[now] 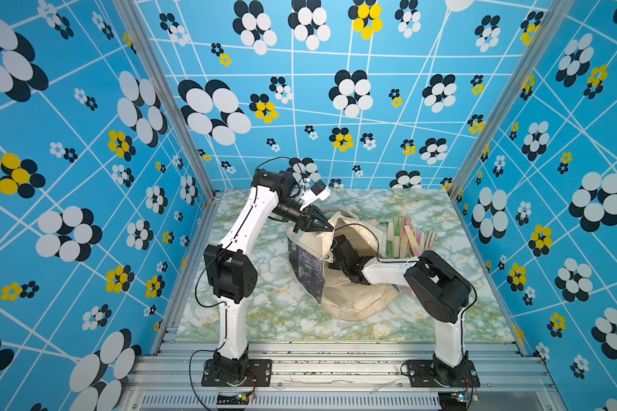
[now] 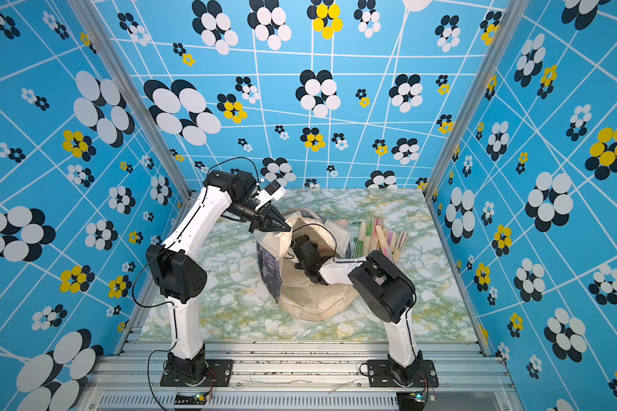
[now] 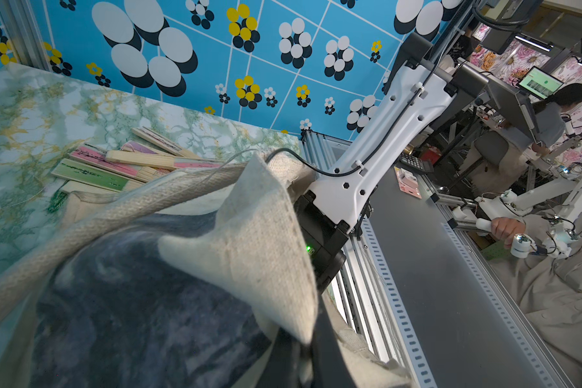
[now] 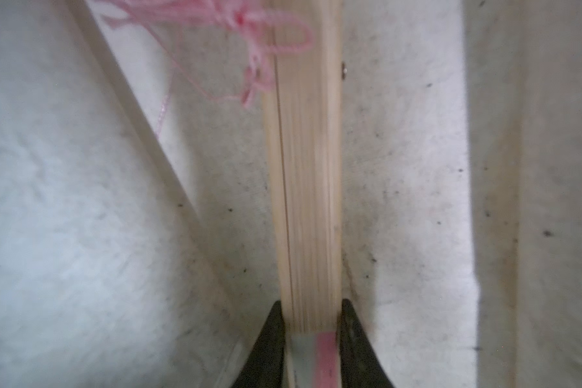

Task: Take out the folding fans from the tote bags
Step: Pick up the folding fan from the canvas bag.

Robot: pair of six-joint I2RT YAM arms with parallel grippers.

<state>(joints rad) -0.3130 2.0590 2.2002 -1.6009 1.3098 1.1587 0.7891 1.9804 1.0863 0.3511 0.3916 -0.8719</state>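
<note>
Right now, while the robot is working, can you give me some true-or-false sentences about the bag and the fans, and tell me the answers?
1. The left gripper is pinching the edge of the bag. True.
2. The right gripper hangs in the air above the bag. False: it is down inside the bag, closed on a fan.
3. That fan has a pink tassel. True.
4. No fans are out on the table yet. False: a pile of fans lies on it beside the bag.
</note>
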